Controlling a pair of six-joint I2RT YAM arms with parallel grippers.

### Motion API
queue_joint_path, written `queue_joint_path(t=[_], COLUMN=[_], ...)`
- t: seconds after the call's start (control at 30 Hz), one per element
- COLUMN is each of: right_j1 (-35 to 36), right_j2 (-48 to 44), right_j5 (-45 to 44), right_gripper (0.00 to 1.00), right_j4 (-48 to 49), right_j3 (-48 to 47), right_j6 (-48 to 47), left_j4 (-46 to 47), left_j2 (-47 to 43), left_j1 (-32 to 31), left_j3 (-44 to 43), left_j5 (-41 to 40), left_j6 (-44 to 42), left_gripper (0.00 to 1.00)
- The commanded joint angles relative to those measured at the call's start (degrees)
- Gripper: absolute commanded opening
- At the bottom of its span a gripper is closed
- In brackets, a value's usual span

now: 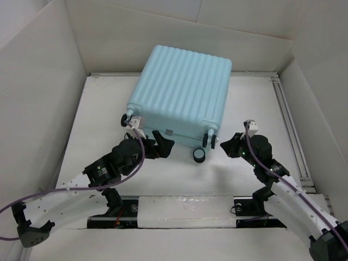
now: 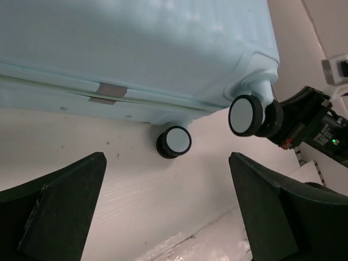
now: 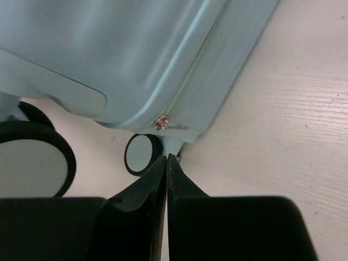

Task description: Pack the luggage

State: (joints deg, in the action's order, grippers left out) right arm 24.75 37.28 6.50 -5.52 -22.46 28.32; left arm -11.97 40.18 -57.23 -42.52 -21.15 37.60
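luggage (image 1: 182, 95): closed, wheels (image 2: 178, 140) facing hands
left hand (image 1: 162, 142): spread, near wheel edge
right hand (image 3: 166, 159): pressed together by zipper (image 3: 187, 76)

You are looking at a robot test lab. Your white bench (image 1: 106, 111) is boxed in by plain white boards (image 1: 38, 92) on the left, the top and the right of the frame, like a little stage. Two robot arms are bolted side by side at the bottom edge: the left arm (image 1: 60, 206) and the right arm (image 1: 293, 201). A purple cable (image 1: 142, 149) runs along the left arm. A metal rail (image 1: 288, 125) goes down the right side of the bench. The blue luggage (image 1: 182, 92) lies in the top middle.
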Motion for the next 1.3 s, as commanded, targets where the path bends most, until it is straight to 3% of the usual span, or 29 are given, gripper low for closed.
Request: queue_joint_path(t=[0.0,0.07,0.1,0.23,0.27,0.3,0.33,0.4,0.43,0.47,0.63,0.93,1.0,1.07,1.2,1.27], right_j1=[0.3,0.3,0.3,0.3,0.3,0.3,0.3,0.3,-0.23,-0.23,-0.23,-0.23,-0.23,-0.23,-0.76,-0.76], right_j2=[0.69,0.17,0.16,-0.45,0.33,0.34,1.82,3.84,5.16,8.22,15.8,18.45,18.45,16.87,15.72,16.77], right_j5=[-1.58,0.6,1.14,0.62,0.62,0.62,0.62,2.62,4.55,6.22,10.56,9.05,9.05,9.05,7.82,8.35], right_gripper=[0.09,0.16,0.26,0.47,0.49,0.49,0.53,0.56,0.58,0.59,0.59,0.56,0.56,0.56,0.56,0.56], right_j4=[3.75,5.42,7.26,12.44,13.77,15.26,18.23,21.41,22.91,23.97,27.22,30.13,30.13,30.13,30.66,30.66], right_j3=[0.31,1.97,2.5,4.7,4.7,5.4,5.93,5.93,5.93,5.33,2.25,0.66,0.66,1.27,2.51,1.8], right_j6=[-0.01,-1.5,-1.51,-4.23,-4.23,-4.76,-4.76,-6.77,-7.57,-8.88,-10.56,-11.79,-11.79,-12.49,-12.5,-12.5], left_j4=[5.8,7.04,7.04,5.91,4.95,2.67,1.35,-1.29,-4.44,-5.86,-10.18,-10.53,-8.61,-2.91,-3.32,-7.35], left_j2=[-8.34,-12.84,-12.85,-11.28,-11.27,-11.27,-11.27,-11.88,-11.1,-10.48,-4.17,17.8,22.21,20.3,7.39,6.57], left_j1=[-0.07,-0.07,-0.07,-0.07,-0.07,-0.07,-0.07,-0.07,-0.07,-0.07,-0.07,0.88,16.56,25.29,27.34,28.57], left_j3=[3.57,6.64,6.66,6.76,6.75,6.23,6.22,5.7,4.04,3.33,-2.46,-28.29,-29.55,-23.77,-16.81,-14.09], left_j5=[3.12,2.25,2.25,-0.19,-3.87,-5.99,-8.1,-12.5,-13.47,-14.27,-18.23,-17.45,5.06,15.05,7.38,5.51], left_j6=[-2.09,-2.1,-1.4,1.67,2.55,5.35,6.85,9.58,12.12,13.27,15.57,2.48,0.11,0.1,0.1,0.1], left_gripper=[0.96,1.0,1.0,0.98,0.91,0.64,0.6,0.64,0.74,0.78,0.91,1.0,0.94,0.91,0.91,0.94])
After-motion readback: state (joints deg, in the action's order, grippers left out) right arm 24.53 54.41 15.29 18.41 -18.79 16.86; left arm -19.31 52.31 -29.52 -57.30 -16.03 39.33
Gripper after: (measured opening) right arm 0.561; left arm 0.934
